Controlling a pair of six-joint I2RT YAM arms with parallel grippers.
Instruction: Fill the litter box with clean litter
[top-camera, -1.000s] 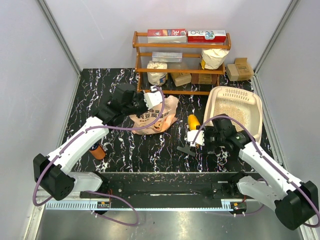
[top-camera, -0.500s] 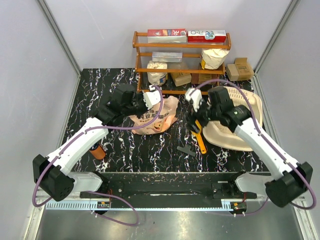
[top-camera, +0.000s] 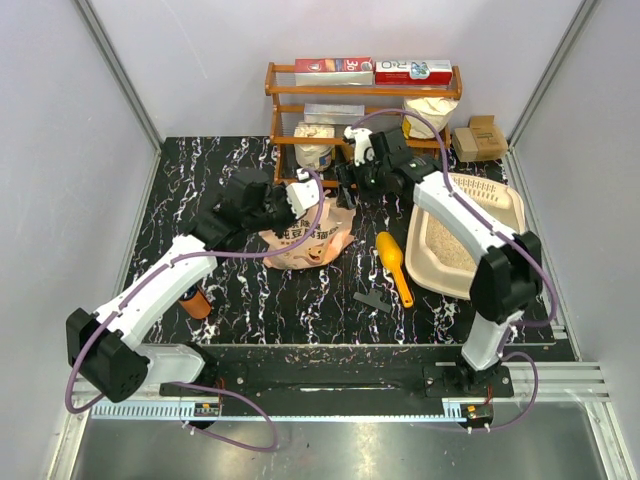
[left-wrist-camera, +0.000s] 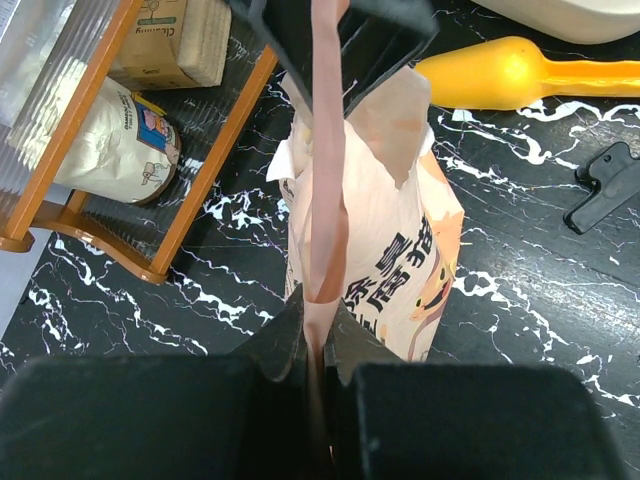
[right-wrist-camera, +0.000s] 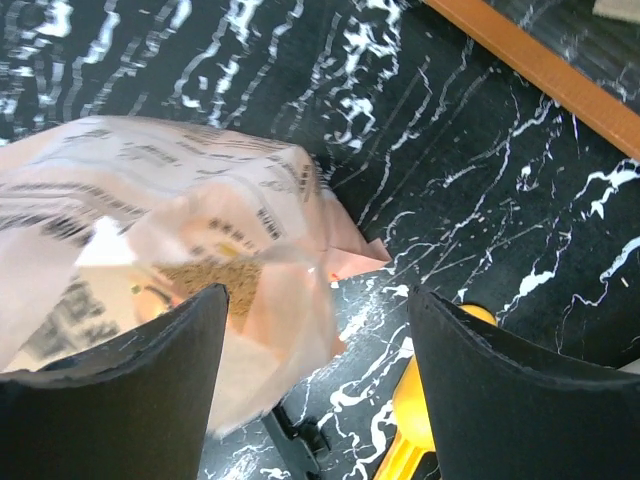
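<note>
The pink-orange litter bag (top-camera: 305, 240) stands in the middle of the black marble table. My left gripper (top-camera: 300, 200) is shut on the bag's top edge, which runs between its fingers in the left wrist view (left-wrist-camera: 318, 330). My right gripper (top-camera: 345, 185) is open and empty just above the bag's far right top corner. In the right wrist view (right-wrist-camera: 315, 330) tan litter (right-wrist-camera: 200, 280) shows inside the bag (right-wrist-camera: 150, 200) by its left finger. The cream litter box (top-camera: 505, 200) lies at the right with litter (top-camera: 450, 250) on its floor.
A yellow scoop (top-camera: 393, 265) and a black clip (top-camera: 373, 300) lie between the bag and the litter box. A wooden shelf rack (top-camera: 360, 120) with boxes and white sacks stands right behind the bag. An orange bottle (top-camera: 196, 302) stands at the front left.
My right arm swung from the front beside the litter box to the back, over the bag's top. The scoop now lies in the open. My left gripper kept its hold.
</note>
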